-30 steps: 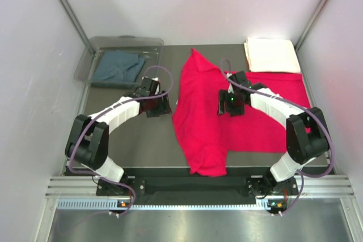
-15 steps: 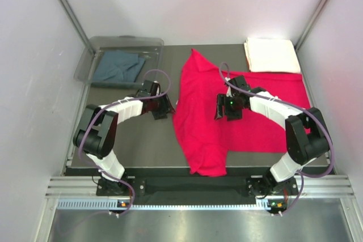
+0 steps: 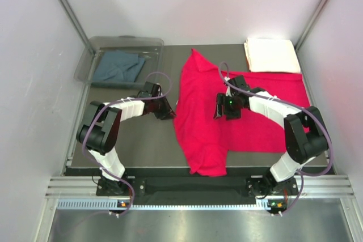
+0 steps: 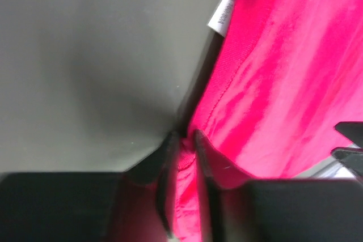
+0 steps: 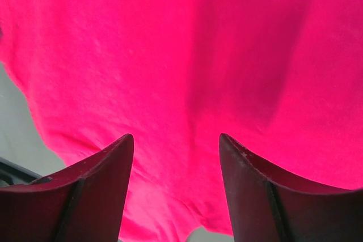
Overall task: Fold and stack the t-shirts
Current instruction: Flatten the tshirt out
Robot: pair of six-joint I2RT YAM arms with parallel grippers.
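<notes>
The bright red t-shirt (image 3: pixel 198 123) lies spread and partly folded over the middle of the dark table (image 3: pixel 136 145). My left gripper (image 3: pixel 169 111) sits at its left hem. In the left wrist view the narrow jaws of that gripper (image 4: pixel 182 141) pinch the hem of the red cloth (image 4: pixel 272 83), with a white label (image 4: pixel 222 15) further along the edge. My right gripper (image 3: pixel 218 107) hovers over the shirt's middle; in its own view this gripper (image 5: pixel 176 140) stands open with only red cloth (image 5: pixel 170 55) below. A cream-white folded t-shirt (image 3: pixel 272 55) lies at the back right. A slate blue-grey t-shirt (image 3: pixel 118 66) lies crumpled at the back left.
The blue-grey shirt rests inside a clear plastic bin (image 3: pixel 122 42) at the table's back left corner. White walls close in on both sides and behind. A metal rail (image 3: pixel 193 188) runs along the near edge by the arm bases.
My left gripper slid right to the red shirt's left hem and closed down on it. The right gripper shifted slightly left over the shirt and stayed open.
</notes>
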